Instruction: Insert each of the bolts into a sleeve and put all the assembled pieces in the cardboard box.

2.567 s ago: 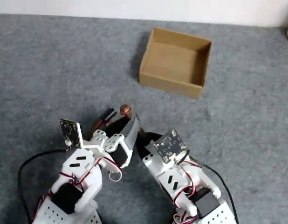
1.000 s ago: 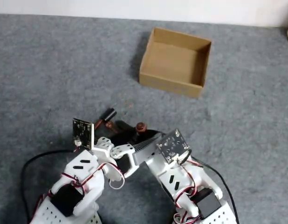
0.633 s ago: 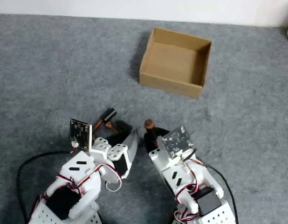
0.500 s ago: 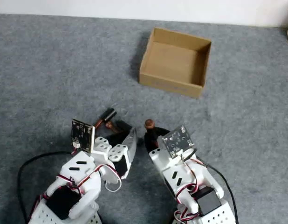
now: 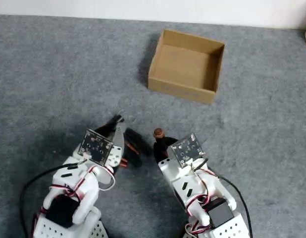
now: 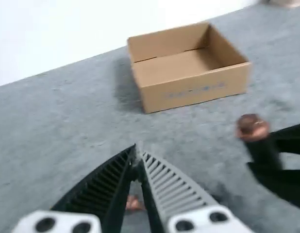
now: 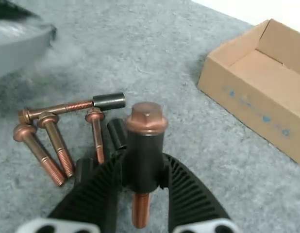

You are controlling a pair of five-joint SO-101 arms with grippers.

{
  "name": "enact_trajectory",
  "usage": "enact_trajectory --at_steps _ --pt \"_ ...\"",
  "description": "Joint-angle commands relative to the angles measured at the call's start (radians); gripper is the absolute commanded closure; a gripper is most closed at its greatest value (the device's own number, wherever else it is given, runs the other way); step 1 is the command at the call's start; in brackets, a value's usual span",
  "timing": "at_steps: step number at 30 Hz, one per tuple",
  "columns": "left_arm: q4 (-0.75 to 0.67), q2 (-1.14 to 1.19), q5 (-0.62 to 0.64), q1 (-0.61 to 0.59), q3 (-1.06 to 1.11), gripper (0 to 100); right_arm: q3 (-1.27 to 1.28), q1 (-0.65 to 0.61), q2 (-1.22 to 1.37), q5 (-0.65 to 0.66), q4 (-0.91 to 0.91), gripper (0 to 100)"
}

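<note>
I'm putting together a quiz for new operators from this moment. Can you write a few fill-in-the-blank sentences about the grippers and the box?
1. The right gripper is shut on a bolt that sits in a black ____.
2. The cardboard box is ____ inside.
3. The left gripper is ____, holding nothing.
Missing words: sleeve; empty; shut.

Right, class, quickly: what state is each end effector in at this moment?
Left end effector: closed, apparently empty.
Right end effector: closed on a black sleeve with a copper bolt through it.
</note>
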Motion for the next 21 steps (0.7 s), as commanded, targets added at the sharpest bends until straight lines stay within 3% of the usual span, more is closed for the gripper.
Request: enact_trajectory --at_steps 1,10,21 --pt "-0.006 -0.002 -0.021 -0.07 0.005 99 0.018 0.018 -0.008 0.008 -0.056 99.5" --pt "-0.057 0.054 -0.078 -0.077 0.025 99 0.042 0.062 -0.008 0.003 -0.087 99.5" --pt "-0.325 0.714 -0.023 -0.186 -0.127 99 0.035 0.133 -0.008 0.003 -0.087 99.5"
